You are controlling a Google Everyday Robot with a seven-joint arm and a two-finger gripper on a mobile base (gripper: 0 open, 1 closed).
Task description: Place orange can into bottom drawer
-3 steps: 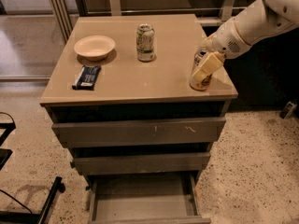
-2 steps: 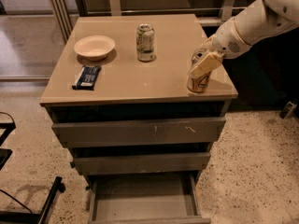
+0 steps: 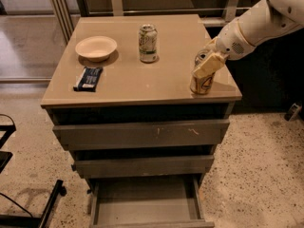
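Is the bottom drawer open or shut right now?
Open: the bottom drawer is pulled out, its grey floor showing with nothing in it. The gripper is up at the orange can on the cabinet top.

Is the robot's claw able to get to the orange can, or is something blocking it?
Probably yes. The claw is right at the orange can by the cabinet top's front corner. Nothing stands between them; the white-and-green can and the bowl sit well away.
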